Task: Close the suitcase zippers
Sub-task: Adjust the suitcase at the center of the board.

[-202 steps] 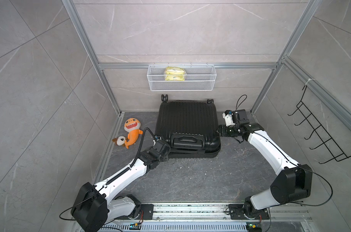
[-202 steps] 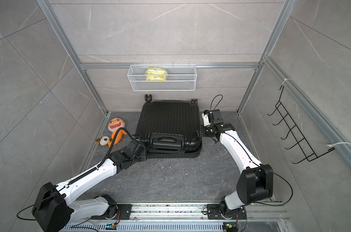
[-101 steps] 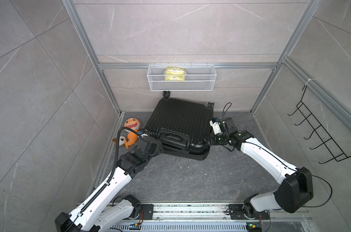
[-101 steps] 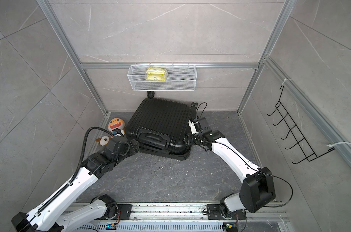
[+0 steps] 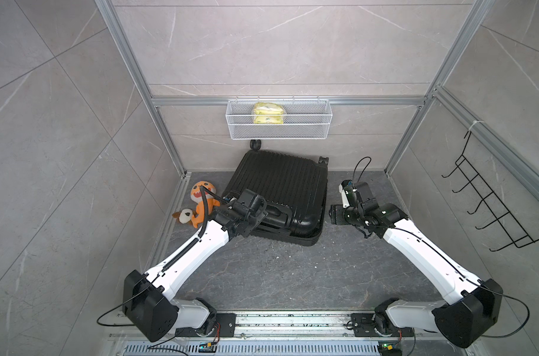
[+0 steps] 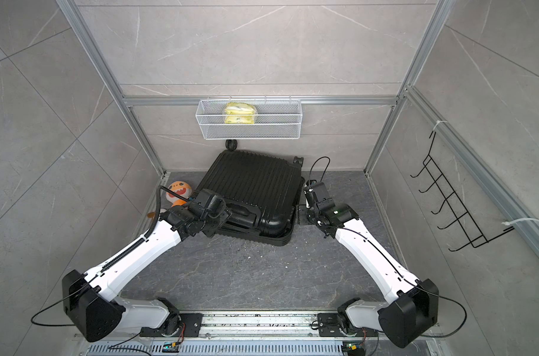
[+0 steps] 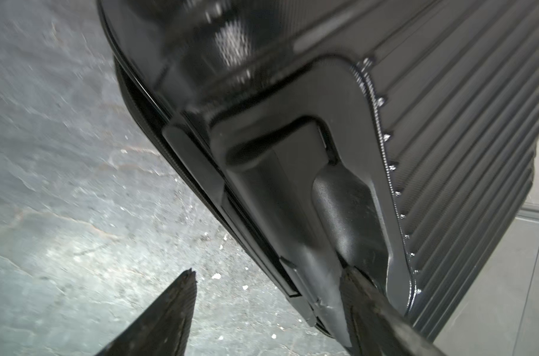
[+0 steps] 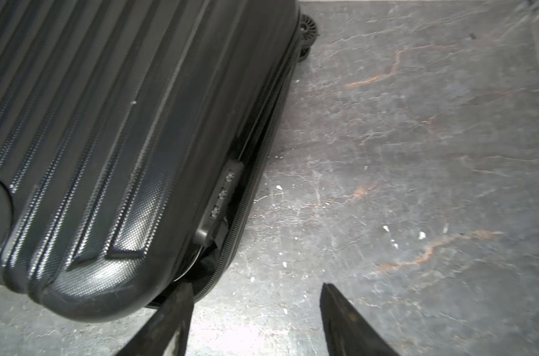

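the suitcase [image 5: 280,185] lies flat on the tabletop [image 5: 262,277] between both pincers. its zippers [image 8: 249,185] gape just ahead of the right pincer [image 8: 256,286], which is spread and empty; no pull shows, perhaps hidden. the left pincer [image 7: 269,272] is spread too, one finger [image 7: 363,302] above the handle [image 7: 339,200]. unpinned, the case may slide under a tug. beyond both, a wire basket [image 5: 308,129] holds a yellow packet [image 5: 268,113].
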Available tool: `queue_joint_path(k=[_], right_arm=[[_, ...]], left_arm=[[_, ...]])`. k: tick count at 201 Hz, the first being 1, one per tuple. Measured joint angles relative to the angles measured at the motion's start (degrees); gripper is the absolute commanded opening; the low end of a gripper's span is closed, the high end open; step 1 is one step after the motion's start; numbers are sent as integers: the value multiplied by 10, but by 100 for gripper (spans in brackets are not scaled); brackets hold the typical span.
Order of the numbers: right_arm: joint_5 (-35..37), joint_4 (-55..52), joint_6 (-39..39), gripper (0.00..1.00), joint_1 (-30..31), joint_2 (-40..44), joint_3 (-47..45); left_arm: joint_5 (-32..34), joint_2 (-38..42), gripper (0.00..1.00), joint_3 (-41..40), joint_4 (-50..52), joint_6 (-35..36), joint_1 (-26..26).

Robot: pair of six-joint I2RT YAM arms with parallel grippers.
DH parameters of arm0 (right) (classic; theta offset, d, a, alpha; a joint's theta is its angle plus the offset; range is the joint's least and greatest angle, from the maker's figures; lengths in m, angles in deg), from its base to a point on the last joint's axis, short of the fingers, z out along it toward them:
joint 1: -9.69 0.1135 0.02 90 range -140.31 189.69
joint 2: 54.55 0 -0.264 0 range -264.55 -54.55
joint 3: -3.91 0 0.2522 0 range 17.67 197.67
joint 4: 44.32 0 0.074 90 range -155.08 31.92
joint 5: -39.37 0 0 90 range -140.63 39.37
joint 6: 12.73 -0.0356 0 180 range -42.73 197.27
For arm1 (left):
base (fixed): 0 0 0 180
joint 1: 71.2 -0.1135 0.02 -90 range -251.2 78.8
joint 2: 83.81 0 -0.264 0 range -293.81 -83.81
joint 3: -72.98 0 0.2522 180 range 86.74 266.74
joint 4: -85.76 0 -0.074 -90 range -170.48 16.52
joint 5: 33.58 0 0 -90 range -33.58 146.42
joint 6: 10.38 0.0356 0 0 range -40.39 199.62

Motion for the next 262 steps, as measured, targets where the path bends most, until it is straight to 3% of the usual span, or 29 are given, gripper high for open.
queue_joint_path(k=[100,112,130,164,214,262], right_arm=[[28,-8,0,70,0,26,-1],[30,-9,0,70,0,29,-1],[32,-11,0,70,0,30,-1],[48,-17,1,71,0,42,-2],[38,-12,5,71,-63,90,-47],[8,25,11,72,-98,136,-127]], left_arm=[[-33,-158,67,115,43,-43,4],[-43,-167,60,122,51,-45,5],[-59,-179,38,136,61,-41,6],[-69,-206,22,179,91,-87,-29],[-61,-201,15,183,115,43,-77],[-44,-197,12,183,120,235,-148]])
